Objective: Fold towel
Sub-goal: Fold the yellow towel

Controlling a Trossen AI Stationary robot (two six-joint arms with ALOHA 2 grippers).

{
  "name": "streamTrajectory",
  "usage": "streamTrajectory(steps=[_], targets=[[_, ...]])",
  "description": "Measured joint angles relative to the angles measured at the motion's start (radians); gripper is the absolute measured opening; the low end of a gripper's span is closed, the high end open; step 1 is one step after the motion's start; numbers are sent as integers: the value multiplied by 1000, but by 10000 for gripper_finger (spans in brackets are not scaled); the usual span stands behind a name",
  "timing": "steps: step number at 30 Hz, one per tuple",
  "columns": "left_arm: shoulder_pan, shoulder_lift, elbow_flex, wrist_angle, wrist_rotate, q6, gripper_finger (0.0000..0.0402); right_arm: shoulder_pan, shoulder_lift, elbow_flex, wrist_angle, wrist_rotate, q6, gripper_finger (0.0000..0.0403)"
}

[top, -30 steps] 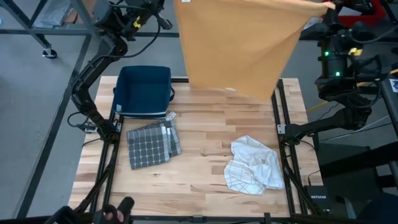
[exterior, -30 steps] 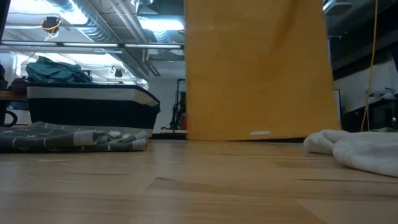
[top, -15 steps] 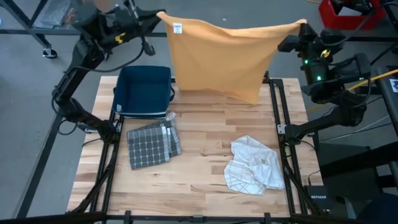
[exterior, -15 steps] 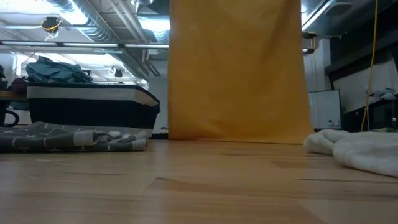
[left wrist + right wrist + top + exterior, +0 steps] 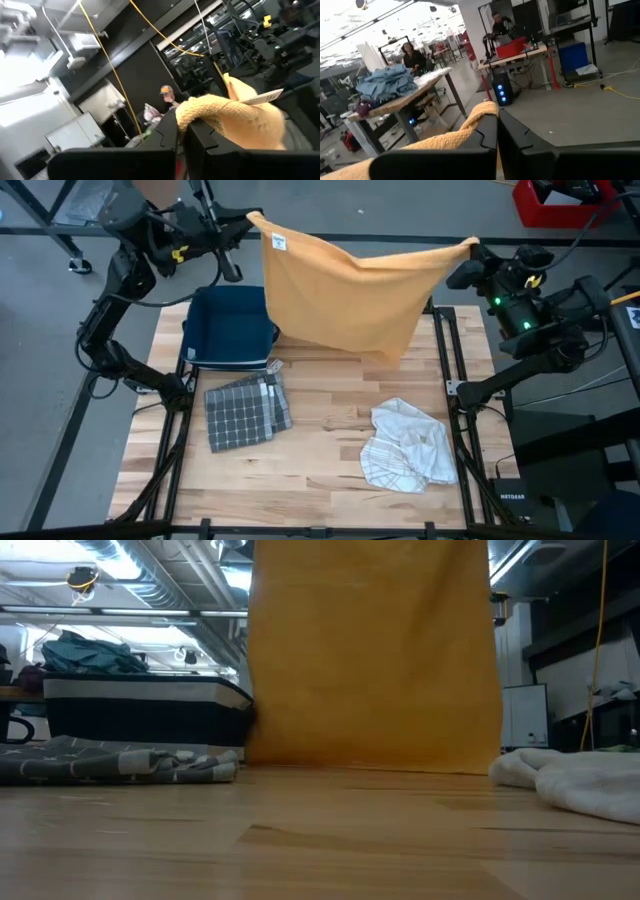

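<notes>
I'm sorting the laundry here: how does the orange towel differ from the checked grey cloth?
The orange towel is plain and hangs spread between the left gripper and right gripper; the checked grey cloth lies folded on the table, untouched. The towel looks much larger. Both are fabric.

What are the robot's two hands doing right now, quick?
Left gripper: shut on a corner of the orange towel.
Right gripper: shut on the towel's other corner.

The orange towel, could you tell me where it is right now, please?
In the high view the orange towel hangs over the table's far edge, stretched between the left gripper and right gripper, just right of the blue bin.
</notes>
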Motion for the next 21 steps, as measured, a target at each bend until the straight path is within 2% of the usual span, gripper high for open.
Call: streamTrajectory(steps=[4,10,17,21], targets=[[3,17,0,95,-16,40,0,-34,-12,0,7,-74,5,3],[32,76,0,346,-61,56,0,-218,-11,4,101,-242,5,3],[62,115,2,498,-58,-9,0,-285,4,138,93,-372,4,3],[79,160,60,506,-58,-13,0,-286,36,234,28,-387,4,3]])
